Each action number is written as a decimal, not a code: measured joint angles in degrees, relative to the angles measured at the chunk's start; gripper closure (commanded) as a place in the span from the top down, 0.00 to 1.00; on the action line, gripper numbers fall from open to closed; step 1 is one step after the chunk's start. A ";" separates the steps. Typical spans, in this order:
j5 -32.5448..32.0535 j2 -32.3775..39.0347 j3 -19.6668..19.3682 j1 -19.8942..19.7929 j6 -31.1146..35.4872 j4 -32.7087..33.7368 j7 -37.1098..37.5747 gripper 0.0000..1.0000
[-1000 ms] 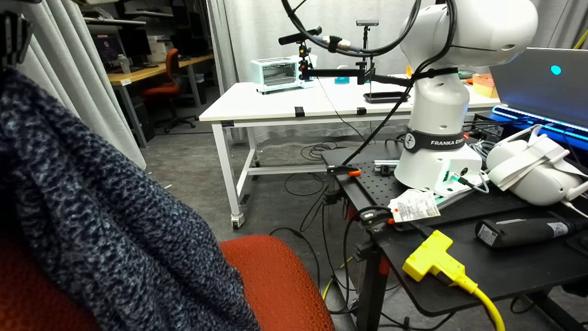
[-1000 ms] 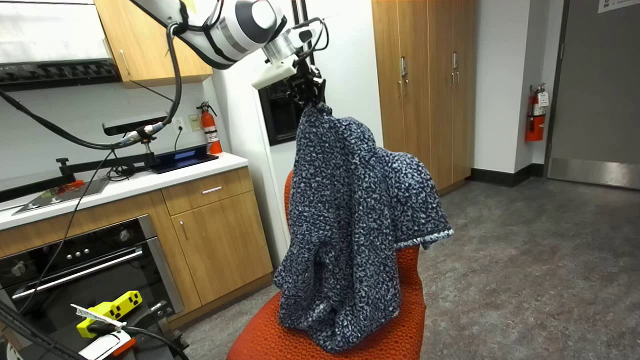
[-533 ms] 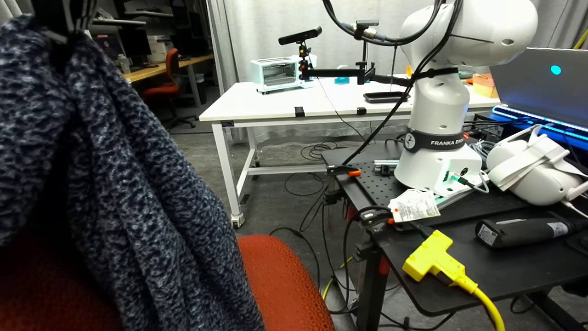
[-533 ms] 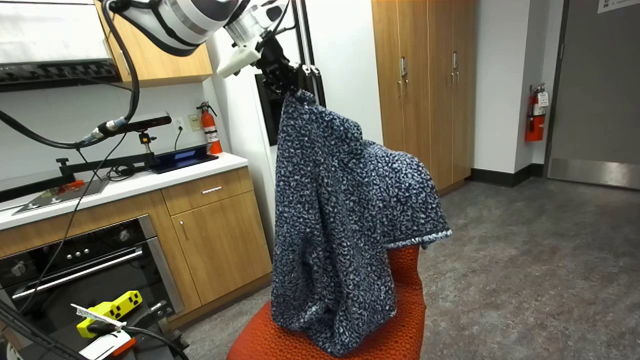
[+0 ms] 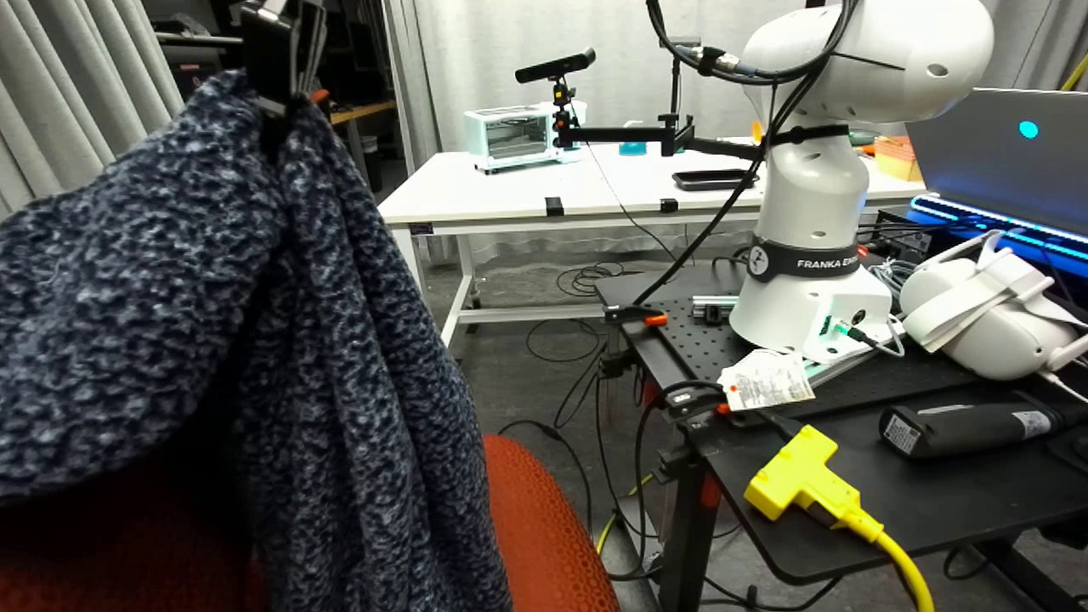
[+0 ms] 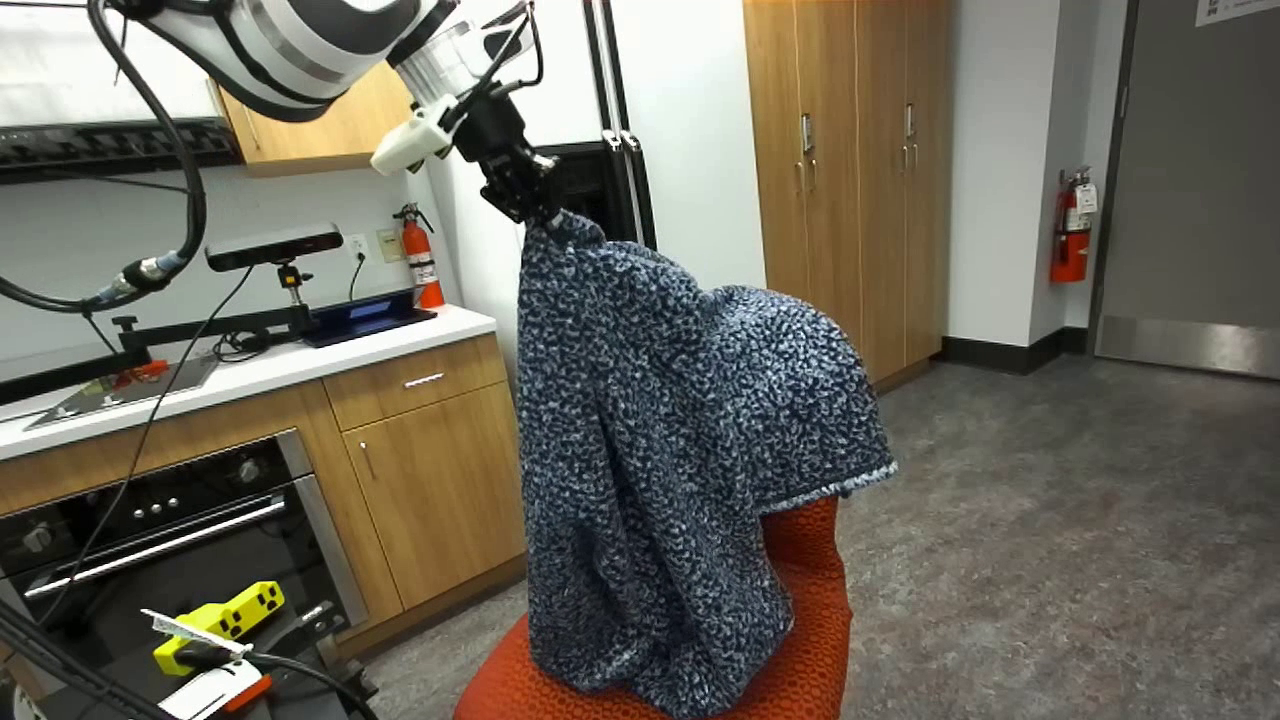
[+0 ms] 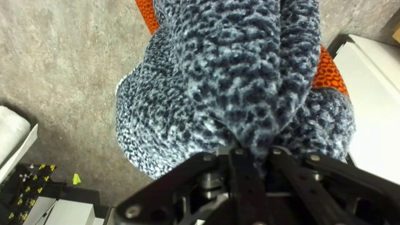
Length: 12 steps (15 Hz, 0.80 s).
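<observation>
The jaws are standing narrow, pinching a gathered peak of the dark speckled blanket (image 7: 231, 68). Over the last second they have been carrying that peak toward the robot's base: in an exterior view they are coming well inside the frame from its edge. Beneath them the blanket is hanging in long folds down to the seat (image 6: 500, 680) of an orange chair (image 6: 815, 590), and farther out it is draping over the backrest (image 6: 800, 525), its pale hem (image 6: 830, 489) shifting only slightly. So the pull seems to be drawing the blanket into a slope across the chair, while leaving it hung over the backrest. Beyond, the robot arm (image 6: 300, 50) is reaching in from above, while a yellow power block (image 5: 803, 480) is lying on the black tabletop (image 5: 943, 501), well apart from the blanket.
</observation>
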 measured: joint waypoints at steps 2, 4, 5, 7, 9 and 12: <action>1.88 -1.55 0.02 -0.13 -1.75 -2.68 0.17 0.02; 3.46 -2.81 0.04 -0.17 -4.49 -4.20 0.25 0.02; 3.78 -3.41 0.08 -0.24 -6.08 -4.67 0.45 0.02; 3.83 -4.39 0.45 -0.67 -9.12 -5.05 1.57 0.02; 3.86 -5.15 0.86 -1.09 -11.87 -5.08 3.06 0.02; 4.39 -6.07 1.28 -1.32 -15.24 -5.08 4.84 0.02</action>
